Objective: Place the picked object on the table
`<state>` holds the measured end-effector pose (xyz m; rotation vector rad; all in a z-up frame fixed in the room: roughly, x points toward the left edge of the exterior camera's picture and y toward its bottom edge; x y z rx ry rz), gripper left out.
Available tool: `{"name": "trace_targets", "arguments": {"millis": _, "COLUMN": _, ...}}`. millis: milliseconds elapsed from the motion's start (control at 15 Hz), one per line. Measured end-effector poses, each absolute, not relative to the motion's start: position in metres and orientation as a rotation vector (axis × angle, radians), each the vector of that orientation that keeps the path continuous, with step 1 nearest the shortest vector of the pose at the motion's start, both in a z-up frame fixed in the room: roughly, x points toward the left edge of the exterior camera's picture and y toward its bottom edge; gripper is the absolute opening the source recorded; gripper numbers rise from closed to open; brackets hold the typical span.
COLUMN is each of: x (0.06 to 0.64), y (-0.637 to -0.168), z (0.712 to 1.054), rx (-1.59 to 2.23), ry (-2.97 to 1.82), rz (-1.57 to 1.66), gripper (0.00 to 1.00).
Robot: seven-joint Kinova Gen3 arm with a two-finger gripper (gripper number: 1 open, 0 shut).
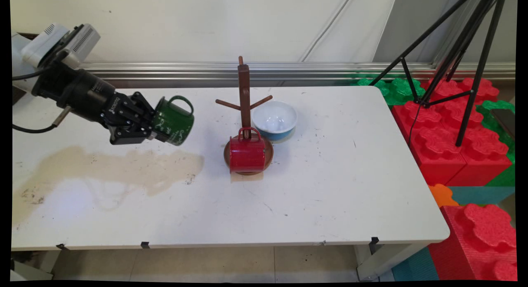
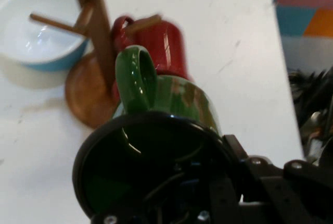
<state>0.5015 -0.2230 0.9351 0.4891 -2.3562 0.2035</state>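
Note:
My gripper (image 1: 153, 126) is shut on the rim of a green enamel mug (image 1: 173, 120), holding it on its side above the table's left half, handle up and bottom toward the right. In the hand view the green mug (image 2: 156, 130) fills the lower middle, its open mouth facing the camera. To its right stands a brown wooden mug tree (image 1: 244, 101) on a round base. A red mug (image 1: 246, 154) hangs by its handle from a low peg on the tree's near side. The mug tree (image 2: 96, 31) and red mug (image 2: 166, 47) lie just beyond the green mug.
A white bowl with a blue outside (image 1: 275, 120) sits right behind the tree. The tan shadow of my arm and the green mug spreads over the table's left part. Red and green foam blocks (image 1: 453, 142) and a black tripod (image 1: 462, 52) stand off the table's right end.

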Motion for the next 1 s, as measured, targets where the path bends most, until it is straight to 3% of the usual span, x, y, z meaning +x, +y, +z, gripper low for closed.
{"name": "trace_targets", "arguments": {"millis": 1000, "x": 0.558, "y": -0.267, "z": 0.902, "rx": 0.453, "ry": -2.579, "rz": 0.382, "gripper": 0.00}}
